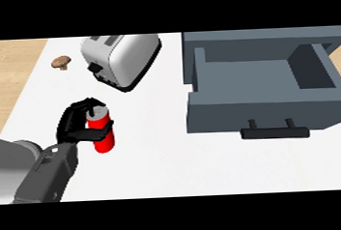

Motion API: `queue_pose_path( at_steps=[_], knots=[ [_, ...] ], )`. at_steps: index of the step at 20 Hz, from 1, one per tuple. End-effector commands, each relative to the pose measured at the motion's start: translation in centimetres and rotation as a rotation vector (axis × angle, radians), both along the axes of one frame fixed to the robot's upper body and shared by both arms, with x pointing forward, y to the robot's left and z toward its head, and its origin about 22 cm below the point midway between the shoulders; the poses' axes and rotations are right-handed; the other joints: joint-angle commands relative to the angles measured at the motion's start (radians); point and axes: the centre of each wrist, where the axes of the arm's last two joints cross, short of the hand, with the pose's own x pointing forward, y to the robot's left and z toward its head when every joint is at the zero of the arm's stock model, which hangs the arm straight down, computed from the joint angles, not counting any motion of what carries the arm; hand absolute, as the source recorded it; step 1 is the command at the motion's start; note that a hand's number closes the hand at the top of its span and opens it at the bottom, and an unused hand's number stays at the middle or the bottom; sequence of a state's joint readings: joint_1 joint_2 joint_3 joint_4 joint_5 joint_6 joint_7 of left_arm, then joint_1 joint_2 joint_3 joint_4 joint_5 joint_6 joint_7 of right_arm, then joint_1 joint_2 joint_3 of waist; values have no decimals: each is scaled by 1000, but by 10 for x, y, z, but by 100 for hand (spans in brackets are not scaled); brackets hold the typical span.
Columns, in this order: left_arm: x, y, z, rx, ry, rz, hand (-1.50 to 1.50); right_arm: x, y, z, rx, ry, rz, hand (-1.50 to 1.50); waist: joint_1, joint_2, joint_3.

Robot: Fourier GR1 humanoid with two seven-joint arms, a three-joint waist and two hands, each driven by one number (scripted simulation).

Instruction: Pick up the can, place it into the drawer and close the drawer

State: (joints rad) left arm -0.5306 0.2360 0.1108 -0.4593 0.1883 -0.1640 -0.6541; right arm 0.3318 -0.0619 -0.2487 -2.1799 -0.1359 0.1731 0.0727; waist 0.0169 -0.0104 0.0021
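Fingers of the left robot hand [79,125] curl around the red can [102,134], which stands at the left side of the white tabletop [175,165], so the hand is clamped on the can about its upper half, with the thumb crossing its middle. The can's base seems to rest on the surface; whether it has lifted at all cannot be told. The right robot hand does not show. Across the tabletop, well apart from the can, the grey drawer [261,79] is pulled open, its hollow bare and its dark handle [275,130] facing the near edge. A silver toaster [121,58] lies beyond the can, and a small brown mushroom [61,61] sits near the far left corner. Judging by this, the picking-up step is in hand: the grasp looks made but the carry has not begun. The next move calls for raising the can high enough to pass over the drawer's front wall, carrying it to the right, lowering it inside, then pushing the front shut.
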Motion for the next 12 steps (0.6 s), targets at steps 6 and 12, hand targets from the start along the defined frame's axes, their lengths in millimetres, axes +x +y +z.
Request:
queue_pose_path(
  at_steps=[6,12],
  knots=[
    [33,-74,85,18,-92,11,150,0,1,-5,2,-19,-21,-150,10,-3,1],
    [16,-120,132,33,-126,-23,150,-17,-10,10,1,-16,1,-150,-14,3,-1]
  ],
)
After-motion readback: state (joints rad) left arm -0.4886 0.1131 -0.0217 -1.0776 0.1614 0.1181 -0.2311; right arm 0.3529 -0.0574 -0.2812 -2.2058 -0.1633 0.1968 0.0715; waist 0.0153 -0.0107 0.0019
